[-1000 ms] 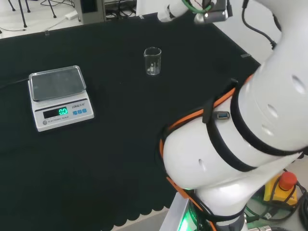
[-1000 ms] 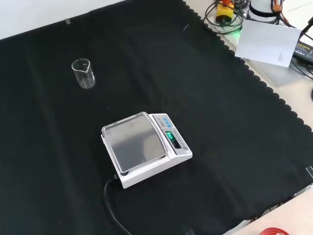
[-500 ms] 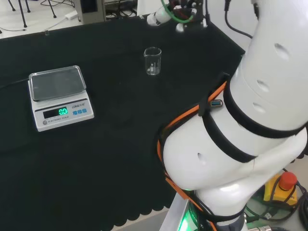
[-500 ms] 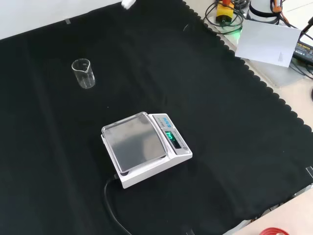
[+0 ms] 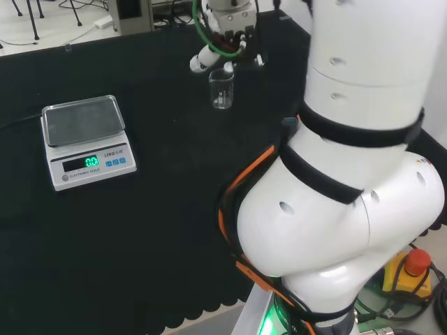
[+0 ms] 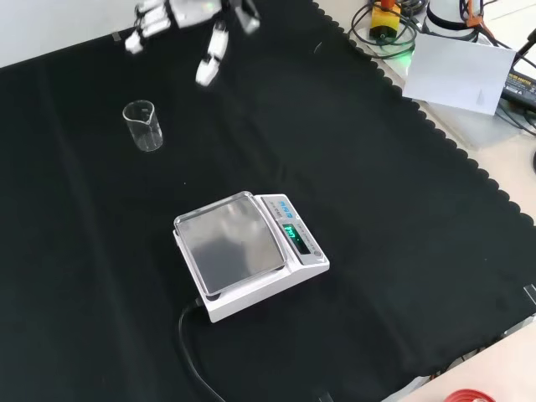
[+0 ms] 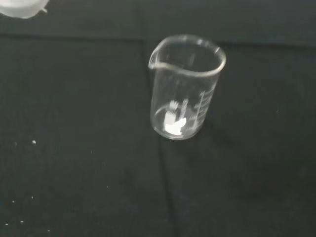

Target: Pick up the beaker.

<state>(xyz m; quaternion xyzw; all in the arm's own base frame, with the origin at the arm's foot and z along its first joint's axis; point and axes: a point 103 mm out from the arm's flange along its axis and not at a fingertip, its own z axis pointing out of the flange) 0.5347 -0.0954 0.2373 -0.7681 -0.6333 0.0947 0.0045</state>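
Fingers (image 6: 211, 52) of the hand (image 6: 182, 13) hang spread and straight near the front view's top edge, grasping nothing, above and apart from the beaker (image 6: 143, 125). That clear beaker stands upright on the black cloth (image 6: 394, 218), bare cloth all round it. Toward the right and nearer sits a scale (image 6: 249, 254), well apart, its green display lit.

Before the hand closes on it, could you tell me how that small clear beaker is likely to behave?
The beaker looks like thin clear glass, so probably rigid, smooth and breakable. It appears empty, so likely light. It stands upright, taller than wide, on soft black cloth, so a sideways nudge from the hand might tip it, and then it could roll.
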